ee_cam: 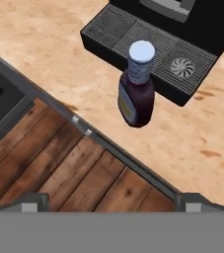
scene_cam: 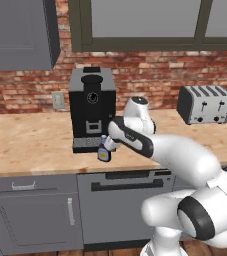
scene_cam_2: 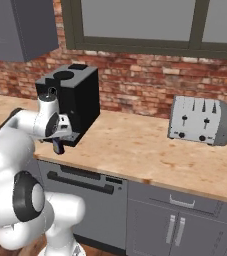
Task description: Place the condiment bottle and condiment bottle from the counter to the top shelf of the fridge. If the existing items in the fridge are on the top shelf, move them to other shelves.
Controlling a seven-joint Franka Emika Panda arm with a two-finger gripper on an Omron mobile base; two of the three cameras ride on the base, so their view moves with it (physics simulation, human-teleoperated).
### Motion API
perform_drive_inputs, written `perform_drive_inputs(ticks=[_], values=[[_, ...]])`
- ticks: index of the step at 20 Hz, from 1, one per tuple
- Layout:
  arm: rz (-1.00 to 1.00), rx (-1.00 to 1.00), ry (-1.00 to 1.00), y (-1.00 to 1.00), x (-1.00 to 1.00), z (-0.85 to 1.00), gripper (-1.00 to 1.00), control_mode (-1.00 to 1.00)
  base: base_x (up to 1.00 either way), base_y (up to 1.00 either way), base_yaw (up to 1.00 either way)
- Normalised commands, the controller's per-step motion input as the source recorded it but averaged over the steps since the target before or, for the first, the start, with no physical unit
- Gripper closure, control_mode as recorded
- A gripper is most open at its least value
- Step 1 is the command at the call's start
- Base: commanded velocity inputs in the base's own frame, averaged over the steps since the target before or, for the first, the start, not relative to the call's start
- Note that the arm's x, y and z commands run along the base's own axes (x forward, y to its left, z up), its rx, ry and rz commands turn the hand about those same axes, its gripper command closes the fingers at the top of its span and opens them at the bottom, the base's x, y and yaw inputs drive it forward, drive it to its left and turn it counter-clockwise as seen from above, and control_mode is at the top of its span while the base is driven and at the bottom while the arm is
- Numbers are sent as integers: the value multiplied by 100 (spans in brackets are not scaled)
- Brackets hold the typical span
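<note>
Condiment bottle (ee_cam: 136, 94) is the target, but sizes first. Counter (scene_cam: 30, 142): long beige wood-grain top over grey cabinet fronts, running the full width of both base views. Coffee machine (scene_cam: 92, 107): black, standing on the counter against the brick wall; in the hand view its grated drip tray (ee_cam: 148, 47) sits at 12 o'clock. Toaster (scene_cam_2: 199, 120): silver, well apart, at 3 o'clock of the machine in the left base view. Bottle: small, dark body, white cap, pale label, upright near the counter's front edge, just beside the drip tray's front; whether it touches the tray I cannot tell. From the left base view it stands at 6 o'clock of the machine.

Gripper (ee_cam: 111, 202): jaws spread wide, holding nothing, hovering over the counter edge with the bottle at 12 o'clock of the fingertips (ee_cam: 32, 201) in the hand view.

Handling, judged: bottle looks light and rigid, probably smooth plastic or glass, so somewhat slippery; narrow foot and tall shape mean it could tip if nudged off-centre. Best hold looks to be across the body at label height, below the shoulder, not on the tapering neck or cap. Tray close behind leaves little room for the far finger.
</note>
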Motion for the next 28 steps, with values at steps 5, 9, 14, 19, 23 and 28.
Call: perform_drive_inputs(ticks=[5,9,14,19,23,28], values=[[0,7,0,15,43,-16,-100,-100,0,0,0],[0,0,0,8,40,-10,-100,-100,0,0,0],[1,0,0,4,36,-15,-100,-100,0,0,0],[5,0,0,1,23,-24,-100,-100,0,0,0],[5,0,0,1,18,-29,-100,-100,0,0,0],[4,0,0,6,21,-14,-100,-100,0,0,0]])
